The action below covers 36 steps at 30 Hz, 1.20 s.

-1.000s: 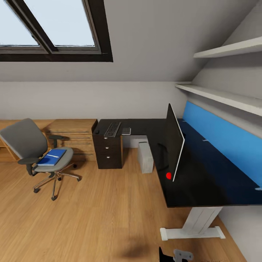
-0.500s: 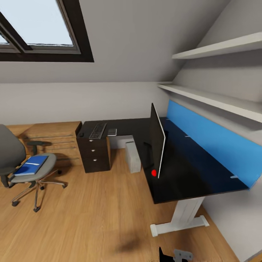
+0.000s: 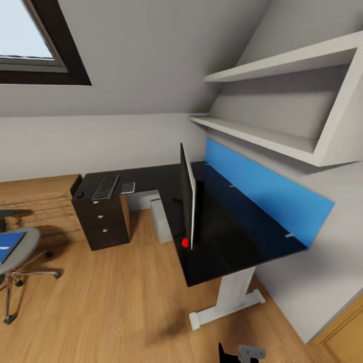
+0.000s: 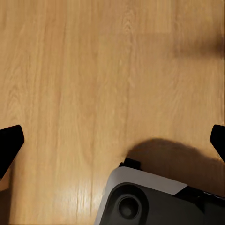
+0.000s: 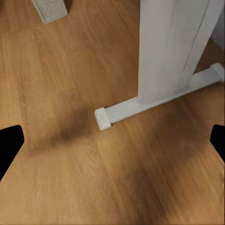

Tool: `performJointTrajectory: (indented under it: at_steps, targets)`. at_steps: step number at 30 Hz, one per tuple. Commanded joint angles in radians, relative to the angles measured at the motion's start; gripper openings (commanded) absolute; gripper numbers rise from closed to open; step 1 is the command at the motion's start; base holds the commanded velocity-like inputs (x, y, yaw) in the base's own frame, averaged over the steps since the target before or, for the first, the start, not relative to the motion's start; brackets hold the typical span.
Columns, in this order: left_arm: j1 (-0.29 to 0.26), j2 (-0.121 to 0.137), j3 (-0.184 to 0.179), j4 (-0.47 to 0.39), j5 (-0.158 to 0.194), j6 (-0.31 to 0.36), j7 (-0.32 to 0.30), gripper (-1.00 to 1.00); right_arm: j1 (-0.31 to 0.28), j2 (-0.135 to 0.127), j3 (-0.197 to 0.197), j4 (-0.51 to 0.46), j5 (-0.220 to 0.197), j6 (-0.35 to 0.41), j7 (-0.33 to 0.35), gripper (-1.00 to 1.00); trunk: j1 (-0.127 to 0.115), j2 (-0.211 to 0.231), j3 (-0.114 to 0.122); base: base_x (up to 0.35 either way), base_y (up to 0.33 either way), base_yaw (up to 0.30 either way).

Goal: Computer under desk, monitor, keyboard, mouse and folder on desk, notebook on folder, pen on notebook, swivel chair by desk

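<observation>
The robot stands on the wood floor (image 3: 116, 307) facing the L-shaped bench (image 3: 237, 237), with nothing in hand. In each wrist view the fingers show as dark tips at opposite edges of the picture, spread wide and empty: left fingers (image 4: 9, 143) over bare floor and part of the robot's base, right fingers (image 5: 9, 143) over the bench's white foot (image 5: 154, 101).

The monitor (image 3: 187, 194) stands edge-on near the middle of the bench, upright on its stand. On the far left wing lie the keyboard (image 3: 106, 187) and, just right of it, the grey notebook (image 3: 128, 187); a small dark thing at the far left corner may be the mouse, too small to be sure. The computer (image 3: 160, 219) sits on the floor under the bench. At the left edge of the head view, the swivel chair (image 3: 17, 252) carries the blue folder (image 3: 9, 246) on its seat, well apart from the bench.

The folder looks thin, light and somewhat flexible, lying flat. I judge it best taken by an overhanging edge, pinched across its thickness. The keyboard is stiff and slim and wants a grip across its short width. The chair should roll easily, pushed at the backrest or an armrest.
</observation>
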Motion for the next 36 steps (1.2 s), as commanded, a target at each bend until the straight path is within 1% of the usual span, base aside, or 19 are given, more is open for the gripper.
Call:
performJointTrajectory:
  at_steps: [1,5,9,23,29,36]
  targets:
    - [0.000,0.001,-0.008,-0.002,0.008,-0.002,0.008,1.00,-0.001,0.001,0.008,0.001,-0.006,-0.002,0.002,1.00,0.001,-0.001,-0.002,0.197,-0.211,-0.298]
    - [0.000,0.001,-0.008,-0.002,0.008,-0.002,0.008,1.00,-0.001,0.001,0.008,0.001,0.007,-0.002,0.001,1.00,0.001,-0.001,-0.002,0.109,-0.128,-0.216]
    - [0.000,0.001,-0.008,-0.002,0.009,-0.002,0.008,1.00,-0.001,0.001,0.008,0.001,0.011,-0.002,0.001,1.00,0.001,-0.001,-0.003,0.036,-0.043,-0.076]
    - [0.000,0.001,-0.008,-0.002,0.010,-0.002,0.008,1.00,-0.001,-0.008,0.005,0.001,0.013,0.006,0.002,1.00,0.001,-0.001,-0.003,0.005,-0.006,-0.010]
    - [0.000,0.001,-0.008,-0.002,0.010,-0.002,0.008,1.00,-0.001,-0.007,0.006,0.001,0.015,-0.004,0.001,1.00,0.001,-0.001,-0.003,0.000,0.000,-0.050]
    - [0.000,0.001,-0.008,-0.002,0.010,-0.002,0.008,1.00,-0.001,-0.013,0.001,0.001,0.011,-0.008,0.000,1.00,0.001,-0.001,-0.003,0.000,0.000,-0.014]
